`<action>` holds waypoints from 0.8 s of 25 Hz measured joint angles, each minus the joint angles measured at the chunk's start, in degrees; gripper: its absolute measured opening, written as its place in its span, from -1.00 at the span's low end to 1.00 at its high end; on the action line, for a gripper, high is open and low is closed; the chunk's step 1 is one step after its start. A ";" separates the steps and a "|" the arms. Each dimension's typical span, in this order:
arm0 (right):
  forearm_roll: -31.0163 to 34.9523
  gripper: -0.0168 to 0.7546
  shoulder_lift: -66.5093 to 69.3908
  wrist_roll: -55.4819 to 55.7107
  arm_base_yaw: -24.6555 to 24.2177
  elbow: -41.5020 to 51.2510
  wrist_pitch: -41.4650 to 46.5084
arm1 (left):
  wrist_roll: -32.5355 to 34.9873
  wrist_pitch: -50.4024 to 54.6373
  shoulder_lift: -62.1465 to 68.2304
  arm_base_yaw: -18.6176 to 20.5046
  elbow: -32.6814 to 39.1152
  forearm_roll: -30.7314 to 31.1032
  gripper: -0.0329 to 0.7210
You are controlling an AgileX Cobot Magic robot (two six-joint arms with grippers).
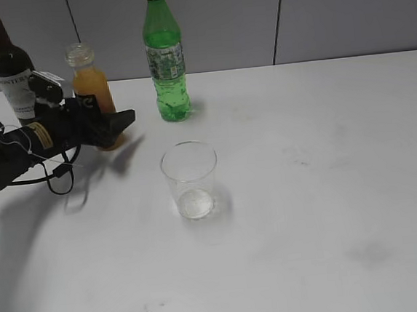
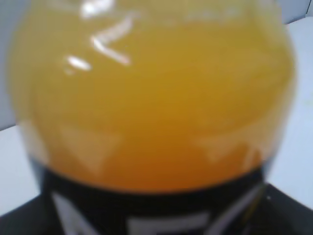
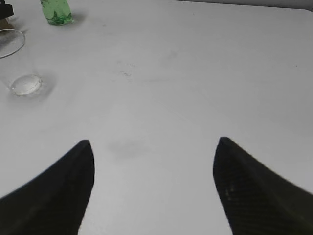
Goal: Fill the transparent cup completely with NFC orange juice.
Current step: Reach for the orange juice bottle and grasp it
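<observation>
Nothing poured yet — transparent cup (image 1: pixel 190 179) empty and upright at the middle of the white desk (image 1: pixel 328 189), thin-rimmed, slightly tapered, colourless. NFC orange juice (image 1: pixel 91 86), opaque orange in a small clear bottle with a black label, upright at the back left between a dark wine bottle (image 1: pixel 7 68) and a green soda bottle (image 1: pixel 165 57). Cap apparently off. Left gripper (image 1: pixel 114 124) around the bottle's lower body; jaws still wide open, just starting to close on it. Right gripper (image 3: pixel 154 186) over bare desk — jaws wide, holding nothing. Lifting, carrying and pouring all left to do.
</observation>
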 joint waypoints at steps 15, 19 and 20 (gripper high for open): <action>0.00 0.56 0.00 0.00 0.00 0.00 0.00 | -0.14 0.58 0.33 -0.11 0.15 -2.24 0.32; 0.00 0.56 0.00 0.00 0.00 0.00 0.00 | -0.14 4.77 -3.27 -0.21 3.61 -1.94 0.32; 0.00 0.56 0.00 0.00 0.00 0.00 0.00 | -0.14 6.54 -4.82 -0.33 5.10 -1.94 0.32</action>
